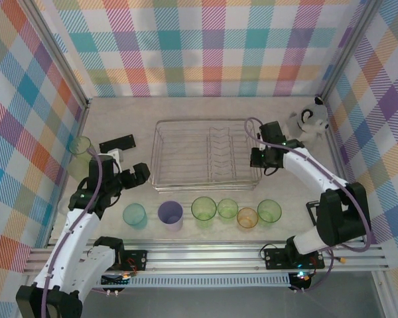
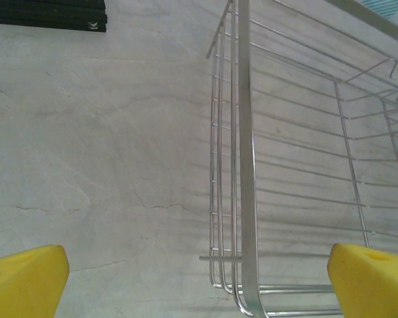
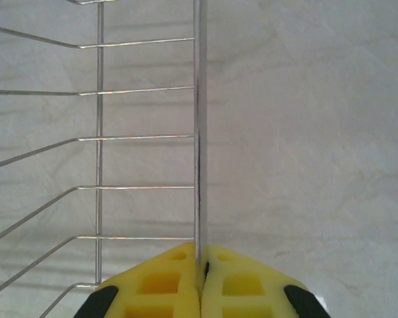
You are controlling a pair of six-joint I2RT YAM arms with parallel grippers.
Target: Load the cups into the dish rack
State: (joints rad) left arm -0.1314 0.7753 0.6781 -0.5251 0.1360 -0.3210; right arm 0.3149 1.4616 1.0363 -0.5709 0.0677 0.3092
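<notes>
Wire rack rim in R pincer

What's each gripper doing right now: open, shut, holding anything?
Left gripper: open, holding nothing, fingers either side of the dish rack rim.
Right gripper: shut on the dish rack rim wire.

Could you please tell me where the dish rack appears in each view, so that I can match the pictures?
Top external: the dish rack lies in the centre, behind the row of cups.
Left wrist: its left edge crosses the right half, top to bottom.
Right wrist: its right edge takes the left half; the right gripper is shut on it.
Shared landmark: the thick rim wire.
</notes>
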